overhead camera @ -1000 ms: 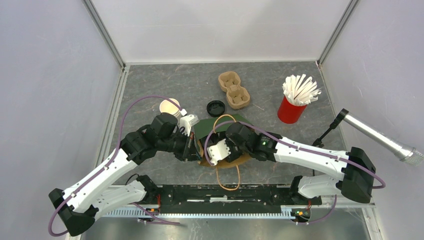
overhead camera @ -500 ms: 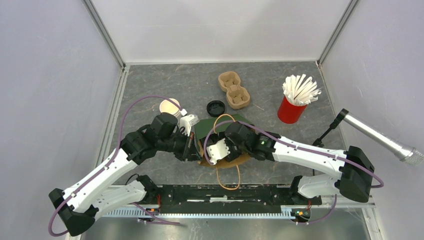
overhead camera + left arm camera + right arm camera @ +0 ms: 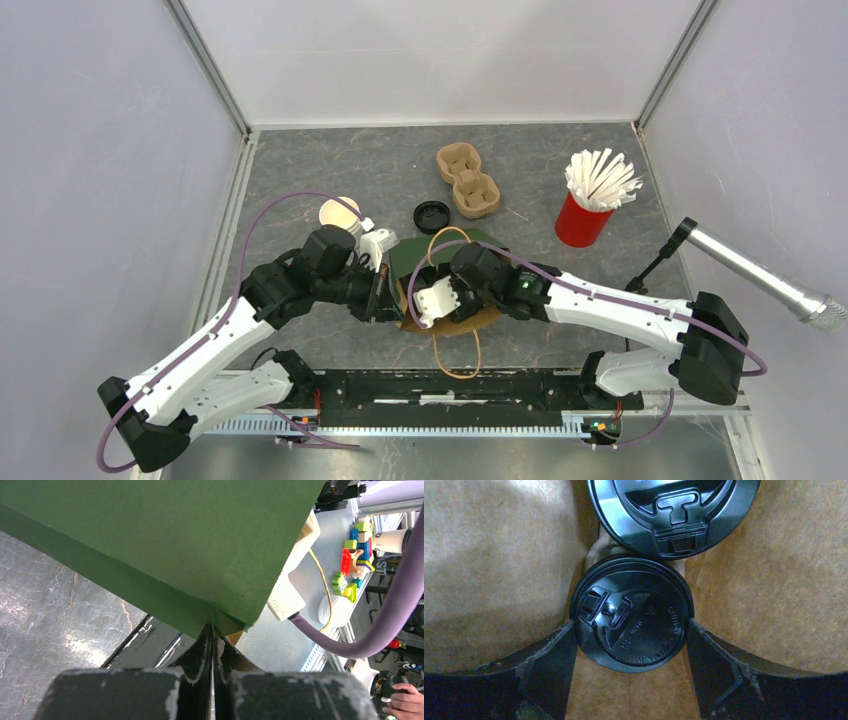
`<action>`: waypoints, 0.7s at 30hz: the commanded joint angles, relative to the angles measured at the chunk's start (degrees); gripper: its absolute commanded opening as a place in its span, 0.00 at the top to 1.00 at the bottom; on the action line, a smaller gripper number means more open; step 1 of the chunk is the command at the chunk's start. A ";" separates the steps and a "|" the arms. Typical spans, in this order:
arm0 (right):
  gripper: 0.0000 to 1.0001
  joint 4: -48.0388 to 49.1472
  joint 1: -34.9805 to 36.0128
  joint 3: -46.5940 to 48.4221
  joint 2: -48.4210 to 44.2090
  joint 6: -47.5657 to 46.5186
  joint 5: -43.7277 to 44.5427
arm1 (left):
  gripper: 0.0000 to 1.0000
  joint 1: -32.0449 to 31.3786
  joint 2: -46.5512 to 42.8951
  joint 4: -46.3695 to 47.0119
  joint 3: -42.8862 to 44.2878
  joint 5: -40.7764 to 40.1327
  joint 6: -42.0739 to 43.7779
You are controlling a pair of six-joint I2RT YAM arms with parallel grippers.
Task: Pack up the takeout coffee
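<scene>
The takeout coffee point(image 3: 631, 612) is down inside the paper bag point(image 3: 489, 555). Only its round black lid shows from above. The right pincer point(image 3: 630, 626) has reached into the bag with it. Its jaws stand wide, one on each side of the cup, and they look to be touching it, so I think it is holding the cup. A second black lid point(image 3: 674, 510) sits right next to it in the bag. The left pincer point(image 3: 212, 636) is squeezed tight on the green edge of the bag and holds it up. So the big part looks nearly done. What is left, I think, is to let go of the cup and pull the right arm out. Outside the bag, on the surface point(image 3: 320, 160), are a loose lid point(image 3: 431, 215), a cardboard cup tray point(image 3: 467, 180) and a red cup of straws point(image 3: 582, 218).
</scene>
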 commanded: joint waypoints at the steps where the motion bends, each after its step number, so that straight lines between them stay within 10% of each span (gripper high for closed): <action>1: 0.30 -0.48 -0.98 -1.73 1.26 -0.32 -0.13 | 0.96 -0.09 0.00 2.45 1.35 2.40 0.87; 21: 0.13 -2.59 -1.04 2.16 -1.79 -0.59 -0.11 | 0.96 -0.09 1.85 1.22 3.67 1.69 1.48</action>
